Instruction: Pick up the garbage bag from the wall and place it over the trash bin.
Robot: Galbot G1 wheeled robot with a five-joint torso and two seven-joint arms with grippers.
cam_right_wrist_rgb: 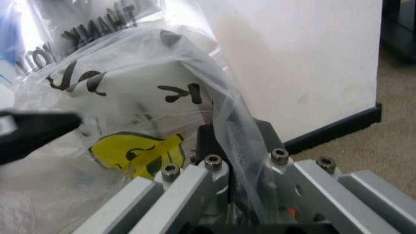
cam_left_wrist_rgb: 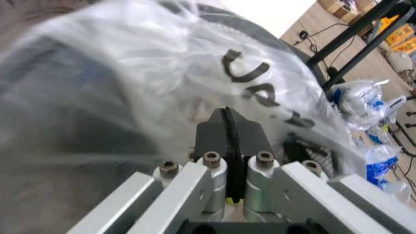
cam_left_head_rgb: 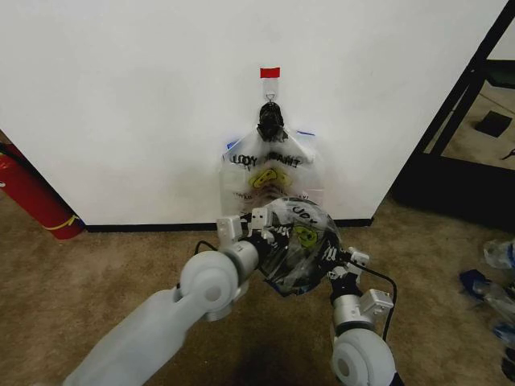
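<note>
I find the garbage bag (cam_left_head_rgb: 299, 241) off the wall (cam_left_head_rgb: 145, 104) and stretched over the trash bin (cam_left_head_rgb: 302, 277), which stands on the carpet just in front of the baseboard. My left gripper (cam_left_head_rgb: 256, 227) is pressed together on the film at the near-left rim; my right gripper (cam_left_head_rgb: 342, 261) pinches the film on the opposite side. The bunch of matching bags (cam_left_head_rgb: 269, 165) hangs above. In my judgement, seating the mouth round the rim and letting go remain.
</note>
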